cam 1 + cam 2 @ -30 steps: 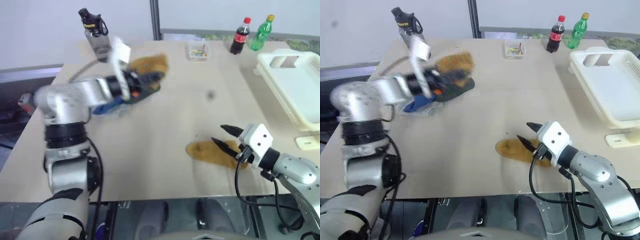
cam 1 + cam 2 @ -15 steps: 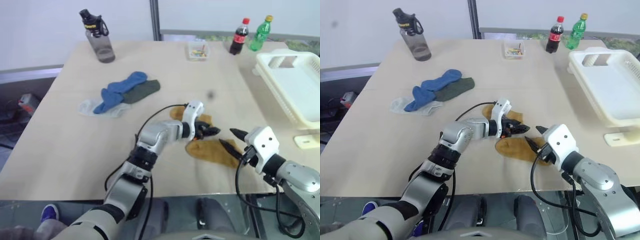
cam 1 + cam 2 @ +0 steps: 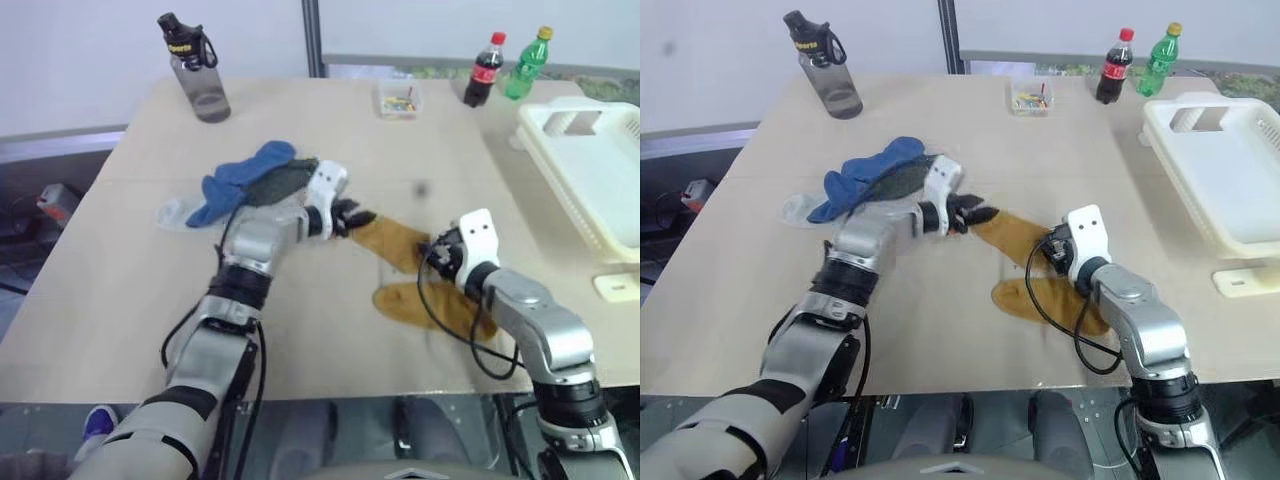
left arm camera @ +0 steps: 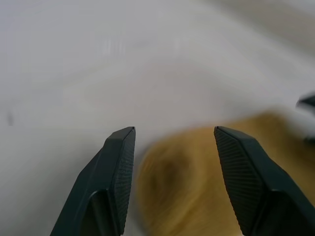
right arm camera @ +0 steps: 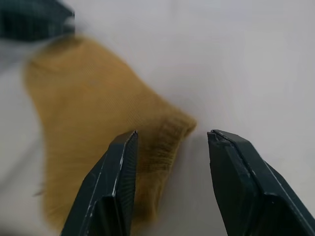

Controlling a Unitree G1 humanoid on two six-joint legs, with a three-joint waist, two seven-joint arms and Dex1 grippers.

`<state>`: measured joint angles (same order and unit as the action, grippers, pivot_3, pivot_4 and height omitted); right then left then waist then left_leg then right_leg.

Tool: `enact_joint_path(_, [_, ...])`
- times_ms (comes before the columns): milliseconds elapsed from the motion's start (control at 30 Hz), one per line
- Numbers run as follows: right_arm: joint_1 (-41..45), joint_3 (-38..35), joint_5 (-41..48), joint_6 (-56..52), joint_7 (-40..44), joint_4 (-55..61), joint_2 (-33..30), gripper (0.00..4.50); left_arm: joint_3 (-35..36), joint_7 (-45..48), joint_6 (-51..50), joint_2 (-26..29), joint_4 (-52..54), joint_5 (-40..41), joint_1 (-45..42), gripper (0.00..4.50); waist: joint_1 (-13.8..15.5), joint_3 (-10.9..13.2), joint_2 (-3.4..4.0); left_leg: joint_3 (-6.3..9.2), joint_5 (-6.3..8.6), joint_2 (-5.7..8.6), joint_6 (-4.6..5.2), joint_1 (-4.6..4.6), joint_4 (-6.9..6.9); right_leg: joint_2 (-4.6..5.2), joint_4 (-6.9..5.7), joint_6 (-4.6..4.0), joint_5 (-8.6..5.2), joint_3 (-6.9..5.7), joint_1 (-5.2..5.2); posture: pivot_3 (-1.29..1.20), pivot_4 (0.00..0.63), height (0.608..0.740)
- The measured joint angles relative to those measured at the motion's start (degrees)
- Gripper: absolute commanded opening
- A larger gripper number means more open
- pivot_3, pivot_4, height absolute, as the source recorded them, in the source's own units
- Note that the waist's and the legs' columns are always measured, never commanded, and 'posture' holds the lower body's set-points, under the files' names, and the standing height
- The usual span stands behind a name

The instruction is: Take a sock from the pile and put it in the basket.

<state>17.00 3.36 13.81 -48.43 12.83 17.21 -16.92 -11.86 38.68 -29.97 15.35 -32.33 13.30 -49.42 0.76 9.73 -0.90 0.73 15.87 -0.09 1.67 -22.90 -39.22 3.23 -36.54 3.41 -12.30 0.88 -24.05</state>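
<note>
We had the mustard-yellow knit sock (image 3: 395,240) lying ten-to-four between both empty, parted grippers, left gripper (image 3: 362,216) at its ten-o'clock end, right gripper (image 3: 436,250) nearer its cuff, cream slotted plastic basket (image 3: 590,170) at three o'clock.

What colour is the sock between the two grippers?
Mustard yellow. The sock shows best in the right wrist view.

G1 arms: silver-grey shells, black joints
White wrist blocks, looping black cables; left tool (image 4: 170,142) and right tool (image 5: 170,142) have textured black fingers.
</note>
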Motion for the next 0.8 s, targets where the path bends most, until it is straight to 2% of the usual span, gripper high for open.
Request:
enact_joint_path(67, [0.68,0.38,-0.58,0.41,0.38,-1.94,-0.04,2.31,-0.12,-0.02,2.42,-0.83,-2.46,-2.17,-0.89,2.71,0.00,-0.01,0.01,0.01,0.00,-0.02,0.01,0.05,0.03,0.00,-0.02,0.00,0.00,-0.03,0.02,0.00,0.150,0.740])
enact_joint_path(100, [0.88,0.41,-0.57,0.41,0.60,-2.24,-0.04,2.06,-0.33,-0.04,3.21,-1.11,-3.29,-3.18,-1.34,2.48,-0.06,-0.01,0.01,0.02,0.06,-0.02,0.10,0.07,0.03,-0.01,-0.06,0.00,0.00,-0.03,0.02,0.00,0.150,0.740])
enact_joint_path(167, [0.83,0.81,-0.58,0.50,1.51,-2.38,-0.30,1.45,-0.14,-0.07,4.78,-1.66,-4.73,-4.43,-1.42,1.87,-0.12,-0.02,0.01,0.00,0.15,-0.03,0.26,0.19,0.02,-0.01,-0.19,0.00,0.00,0.00,0.05,0.00,0.150,0.740])
enact_joint_path(267, [0.77,2.07,-0.72,1.20,2.73,-2.38,-0.96,0.06,0.94,1.03,4.98,-2.54,-5.46,-4.20,-1.19,0.48,-0.06,-0.03,0.01,0.06,0.15,-0.03,0.26,0.23,-0.01,-0.01,-0.26,0.00,0.00,-0.05,0.10,0.00,0.150,0.740])
enact_joint_path(300, [0.71,2.31,-0.83,1.46,3.13,-2.23,-1.06,0.00,2.18,2.25,3.51,-3.05,-5.13,-2.91,-0.75,0.04,-0.08,-0.02,0.01,0.06,0.15,-0.03,0.26,0.22,-0.06,-0.01,-0.28,0.00,0.00,-0.05,0.10,0.00,0.150,0.740])
enact_joint_path(400, [-0.54,1.83,-0.27,1.49,4.68,-0.43,-3.18,0.00,5.22,5.59,-3.71,-2.58,0.52,2.20,2.52,0.04,-0.44,-0.01,0.01,0.08,0.15,-0.06,0.26,0.14,-0.07,-0.01,-0.28,0.00,0.00,-0.01,0.03,0.00,0.150,0.740])
enact_joint_path(533, [-3.39,-2.24,3.03,-0.65,7.68,6.31,-6.96,0.00,10.71,7.93,-17.61,0.21,15.04,12.03,7.05,0.04,-1.35,0.02,0.04,0.44,0.15,-0.12,0.25,0.02,-0.04,-0.01,-0.26,0.01,0.00,-0.02,-0.06,0.00,0.150,0.740])
enact_joint_path(600, [-6.57,-6.41,7.64,-4.79,9.79,15.61,-9.55,0.00,14.22,6.83,-28.18,1.22,26.15,19.06,8.27,0.04,-1.39,0.02,0.05,0.52,0.15,-0.21,0.25,0.02,-0.01,-0.01,-0.24,0.00,-0.01,-0.07,-0.05,0.00,0.150,0.740])
enact_joint_path(700, [-13.59,-12.04,13.31,-9.58,12.16,26.82,-13.60,0.00,16.20,4.09,-37.28,2.27,36.52,24.65,11.03,0.04,-1.27,0.01,0.07,0.61,0.15,-0.21,0.26,0.14,-0.01,0.01,-0.22,0.01,-0.02,-0.16,0.09,0.00,0.150,0.740])
enact_joint_path(800, [-20.03,-15.62,15.90,-12.49,13.33,32.37,-16.26,0.00,15.72,1.93,-42.00,2.24,40.66,26.97,14.50,0.04,-1.37,0.01,0.05,0.59,0.15,-0.18,0.25,0.30,-0.04,0.01,-0.26,0.01,-0.01,-0.12,0.23,0.00,0.150,0.740])
